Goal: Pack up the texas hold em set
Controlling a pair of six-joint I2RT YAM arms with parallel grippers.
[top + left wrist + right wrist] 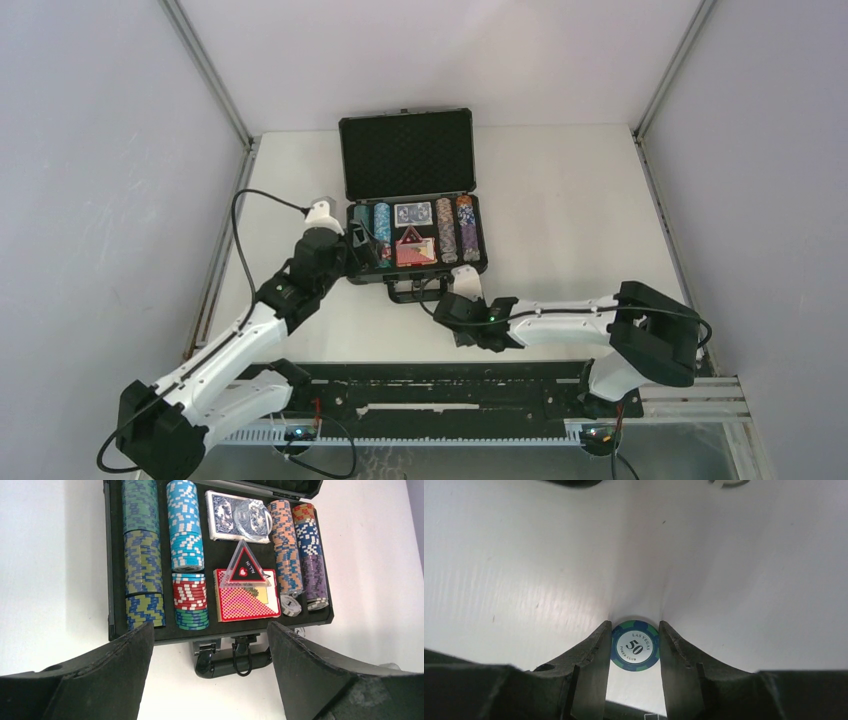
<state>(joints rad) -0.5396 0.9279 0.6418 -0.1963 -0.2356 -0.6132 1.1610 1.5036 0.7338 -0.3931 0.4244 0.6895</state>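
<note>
From above, the open briefcase (410, 215) stood mid-desk with its lid (407, 155) upright. The left arm reached diagonally from the near-left corner, and the left gripper (362, 245) hung over the case's front-left corner. The right arm lay stretched low leftward across the near desk (570, 210), with the right gripper (458, 300) just in front of the handle (415, 288). Bare desk stayed wide on the case's right.

The left wrist view showed the left gripper (210, 630) spread wide and holding nothing. Below it lay rows of poker chips (185, 530), a blue deck (227, 522) and a red deck (245, 600) with a triangular button (245, 567) on it.

In the right wrist view, the right gripper (634, 630) had its pads pressed against both edges of a loose chip (635, 645). The chip was marked 50 and lay flat, with bare desk ahead.
</note>
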